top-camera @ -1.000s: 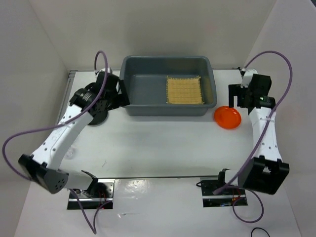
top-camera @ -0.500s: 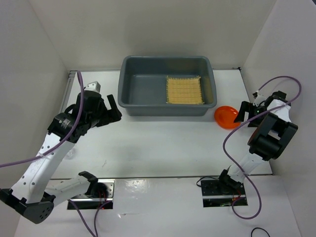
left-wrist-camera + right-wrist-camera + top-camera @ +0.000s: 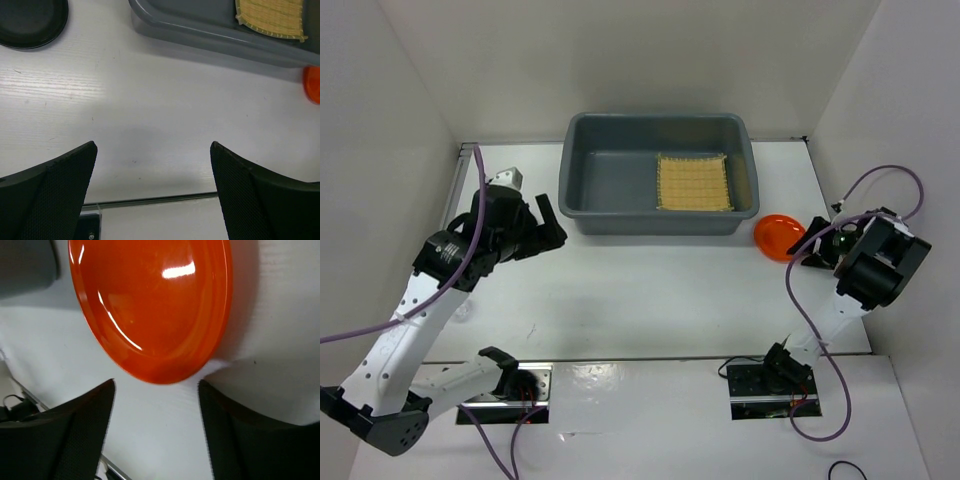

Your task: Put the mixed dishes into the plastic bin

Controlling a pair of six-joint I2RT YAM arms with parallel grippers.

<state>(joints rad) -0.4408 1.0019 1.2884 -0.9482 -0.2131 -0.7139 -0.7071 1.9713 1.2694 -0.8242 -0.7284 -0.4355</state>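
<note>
The dark grey plastic bin point(image 3: 620, 215) stands at the back middle with the tan woven mat point(image 3: 693, 182) lying inside at its right end. The orange plate point(image 3: 778, 236) lies on the table by the bin's right front corner. My right gripper point(image 3: 810, 250) is open and low just right of it, and in the right wrist view the plate point(image 3: 150, 305) lies just ahead of the gripper point(image 3: 156, 385). My left gripper point(image 3: 552, 228) is open and empty left of the bin. The black plate point(image 3: 30, 20) shows only in the left wrist view. A faint clear cup point(image 3: 462, 312) sits under the left arm.
White walls close the table in on the left, back and right. The arm mounts and cables point(image 3: 760, 380) lie along the near edge. The bin's front wall point(image 3: 210, 35) and the mat's edge point(image 3: 272, 17) show at the top of the left wrist view.
My left arm has drawn back from the bin's left side, uncovering the cup's area less. My right arm has swung down and settled low beside the orange plate's right edge.
</note>
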